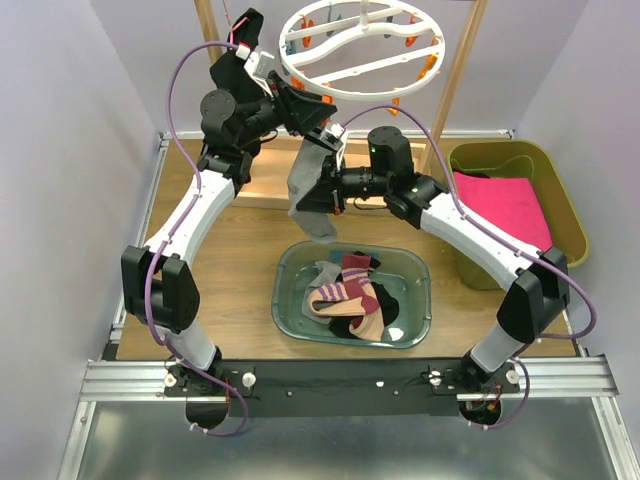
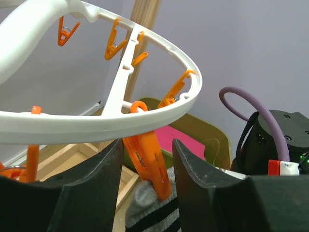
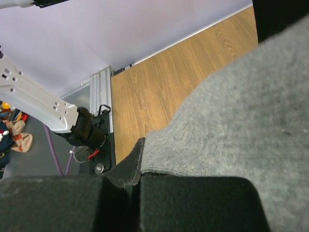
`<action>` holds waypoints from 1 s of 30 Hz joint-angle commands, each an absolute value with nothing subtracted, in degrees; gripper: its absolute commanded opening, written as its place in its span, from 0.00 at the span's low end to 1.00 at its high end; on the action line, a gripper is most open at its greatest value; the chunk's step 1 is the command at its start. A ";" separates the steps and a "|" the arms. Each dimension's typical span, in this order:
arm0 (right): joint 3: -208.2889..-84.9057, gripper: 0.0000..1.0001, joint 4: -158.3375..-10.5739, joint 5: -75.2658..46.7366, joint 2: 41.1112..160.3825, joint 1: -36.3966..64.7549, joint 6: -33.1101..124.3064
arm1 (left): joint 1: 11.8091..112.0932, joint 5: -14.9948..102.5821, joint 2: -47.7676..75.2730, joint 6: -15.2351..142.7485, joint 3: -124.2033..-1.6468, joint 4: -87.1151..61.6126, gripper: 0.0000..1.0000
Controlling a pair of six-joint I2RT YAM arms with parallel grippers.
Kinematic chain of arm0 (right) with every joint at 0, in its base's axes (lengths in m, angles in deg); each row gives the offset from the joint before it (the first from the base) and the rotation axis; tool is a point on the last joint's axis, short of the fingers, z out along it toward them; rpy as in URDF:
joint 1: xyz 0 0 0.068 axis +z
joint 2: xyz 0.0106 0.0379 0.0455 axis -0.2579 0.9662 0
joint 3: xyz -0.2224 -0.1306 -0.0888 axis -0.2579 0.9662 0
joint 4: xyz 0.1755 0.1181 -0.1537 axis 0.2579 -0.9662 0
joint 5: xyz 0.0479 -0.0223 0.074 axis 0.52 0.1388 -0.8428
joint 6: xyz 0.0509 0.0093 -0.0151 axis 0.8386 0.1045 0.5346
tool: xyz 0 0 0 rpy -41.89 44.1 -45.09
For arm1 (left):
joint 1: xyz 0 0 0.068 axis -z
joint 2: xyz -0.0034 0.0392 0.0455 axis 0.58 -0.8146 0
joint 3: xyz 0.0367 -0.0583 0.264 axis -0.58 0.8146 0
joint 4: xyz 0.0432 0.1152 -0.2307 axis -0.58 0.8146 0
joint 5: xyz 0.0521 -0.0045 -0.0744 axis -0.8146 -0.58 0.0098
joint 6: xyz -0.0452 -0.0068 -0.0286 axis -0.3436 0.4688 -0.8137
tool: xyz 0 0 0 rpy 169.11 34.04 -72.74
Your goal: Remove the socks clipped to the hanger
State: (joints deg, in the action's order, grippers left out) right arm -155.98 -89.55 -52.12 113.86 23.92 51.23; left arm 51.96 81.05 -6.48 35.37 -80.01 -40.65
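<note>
The white hanger (image 1: pixel 360 45) hangs at the top centre, with orange pegs under its ring (image 2: pixel 96 123). One orange peg (image 2: pixel 150 164) clips the black-striped cuff of a grey sock (image 2: pixel 145 212). My left gripper (image 2: pixel 147 142) is open, its fingers either side of that peg, with a gap on the right side. In the top view the left gripper (image 1: pixel 318 125) sits just under the ring. The grey sock (image 1: pixel 300 200) hangs down from there. My right gripper (image 1: pixel 325 192) is shut on its lower part (image 3: pixel 231 121), fingertips (image 3: pixel 139 150) pinching the fabric.
A clear teal basin (image 1: pixel 410 262) below holds maroon-striped, tan and black socks (image 1: pixel 350 300). An olive bin (image 1: pixel 560 200) with a pink cloth (image 1: pixel 505 200) stands at the right. Wooden posts (image 1: pixel 455 80) rise behind the ring, with a wooden base frame (image 1: pixel 265 175) beneath.
</note>
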 commanded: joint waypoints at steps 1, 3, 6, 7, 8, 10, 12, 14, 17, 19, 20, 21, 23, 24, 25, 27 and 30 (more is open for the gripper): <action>-154.29 0.01 -90.01 -53.29 111.07 23.55 50.91 | 52.59 82.03 -7.17 33.68 -82.34 -42.90 0.44; -153.41 0.01 -89.84 -53.03 110.55 23.55 50.91 | 52.85 81.59 -7.17 33.59 -82.34 -42.90 0.35; -151.48 0.01 -89.84 -52.33 109.32 23.55 50.82 | 53.03 80.98 -6.82 33.41 -82.08 -42.90 0.24; -150.95 0.01 -89.84 -52.07 108.44 23.55 50.82 | 53.03 80.71 -6.38 33.50 -81.81 -42.90 0.21; -150.16 0.01 -89.75 -51.80 108.00 23.64 50.74 | 53.12 80.53 -6.29 33.76 -81.81 -42.90 0.18; -147.36 0.01 -89.84 -50.84 106.95 23.55 50.74 | 53.29 80.09 -5.94 33.85 -81.64 -42.82 0.12; -145.15 0.01 -89.92 -49.61 105.10 23.55 50.65 | 53.29 80.01 -5.76 34.20 -81.55 -42.64 0.06; -142.09 0.01 -89.92 -48.82 103.35 23.55 50.56 | 53.47 79.74 -5.59 34.47 -81.37 -42.29 0.03; -139.27 0.01 -90.36 -47.23 101.67 23.46 50.56 | 53.82 79.21 -5.41 35.08 -81.37 -41.76 0.00; -138.20 0.01 -90.89 -46.26 99.65 23.46 50.74 | 54.08 78.69 -5.32 36.13 -81.46 -41.15 0.00; -137.76 0.01 -91.76 -45.91 99.04 23.46 50.74 | 54.35 78.51 -5.41 36.57 -81.55 -40.19 0.00; -136.89 0.01 -92.29 -44.95 97.29 23.46 50.74 | 54.44 77.99 -5.41 37.19 -81.63 -39.66 0.00; -135.66 0.01 -94.22 -43.37 95.52 23.46 50.65 | 54.52 77.46 -5.41 38.68 -81.81 -37.82 0.00; -134.26 0.01 -94.67 -41.80 94.30 23.46 50.65 | 54.52 76.85 -5.41 39.21 -81.90 -37.20 0.00; -133.37 0.01 -95.28 -40.91 92.20 23.46 50.65 | 54.61 76.49 -5.41 40.52 -82.33 -36.41 0.00; -131.79 0.01 -96.78 -38.46 89.90 23.46 51.26 | 54.70 74.74 -5.24 42.28 -82.95 -32.98 0.00; -128.28 0.01 -97.92 -36.86 85.77 23.37 53.28 | 54.96 72.02 -4.89 45.80 -83.92 -29.20 0.00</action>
State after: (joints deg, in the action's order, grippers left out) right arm -132.00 -94.49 -42.09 90.45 23.60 51.34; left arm 54.37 77.12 -6.76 39.74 -81.06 -35.51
